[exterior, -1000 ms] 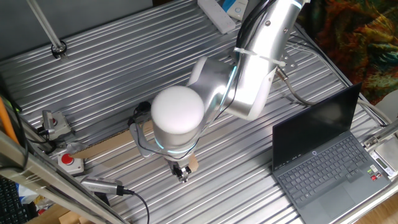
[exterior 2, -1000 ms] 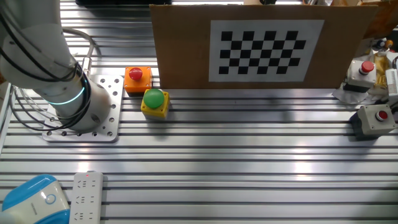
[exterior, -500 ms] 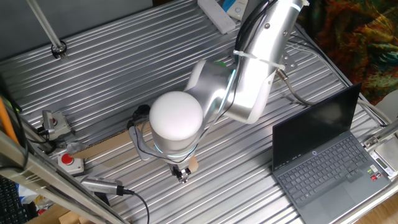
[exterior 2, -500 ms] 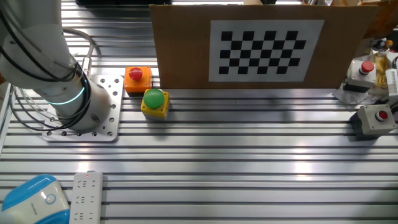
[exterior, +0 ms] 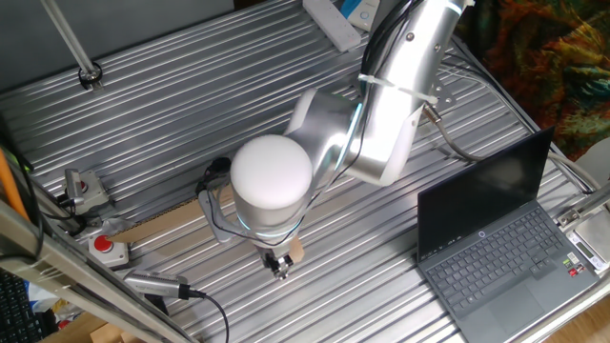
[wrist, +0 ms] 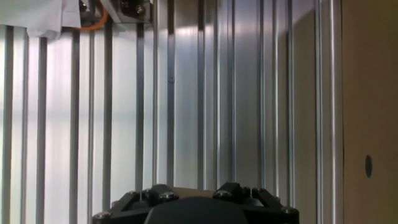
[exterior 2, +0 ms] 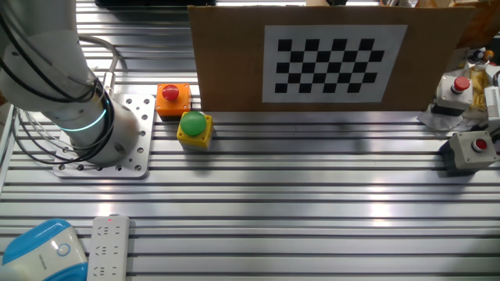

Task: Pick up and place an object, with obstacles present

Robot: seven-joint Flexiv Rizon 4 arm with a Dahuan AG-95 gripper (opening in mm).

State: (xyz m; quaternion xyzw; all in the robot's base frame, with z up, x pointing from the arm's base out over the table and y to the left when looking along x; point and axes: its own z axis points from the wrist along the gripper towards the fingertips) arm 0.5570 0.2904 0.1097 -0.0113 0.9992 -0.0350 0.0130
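Block (exterior: pixel 296 252), tan, sits at my gripper (exterior: pixel 279 269) tips by the cardboard strip (exterior: pixel 172 223); can't tell if jaws grip it, arm blocks view.

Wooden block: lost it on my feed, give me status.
Gripper raised above the table, jaws' state unclear. Wooden block right beside the fingers, mostly hidden under the arm; held or not, cannot tell. Cardboard strip lies close alongside.

Light: bright, even, from overhead | Glare: you see white streaks along the ribbed aluminium table (exterior 2: pixel 312 195) and a blown-out left side in the hand view | Shadows: soft, short | Focus: your fixed views sharp; black gripper body (wrist: pixel 196 208) slightly soft.
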